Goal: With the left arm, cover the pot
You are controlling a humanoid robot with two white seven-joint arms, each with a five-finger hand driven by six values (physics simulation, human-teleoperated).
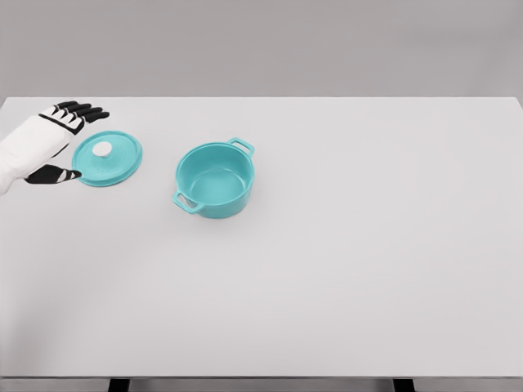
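**One pot, one lid, one hand at the lid's edge**

One teal pot [214,180] stands uncovered on the white bench [343,269], left of the middle, with two small loop handles, one toward the far right and one toward the near left. One teal lid [107,158] lies flat on the bench to the pot's left, apart from it, its single white knob [102,149] facing up.

One hand shows: the left hand [51,139], white with black fingers, comes in from the left edge and sits just beside the lid's left rim. Its fingers [82,109] are stretched out and spread past the lid's far-left side, while the thumb [55,174] reaches to the near-left rim and seems to touch it. The hand is wide and grips nothing. The right arm is out of view.
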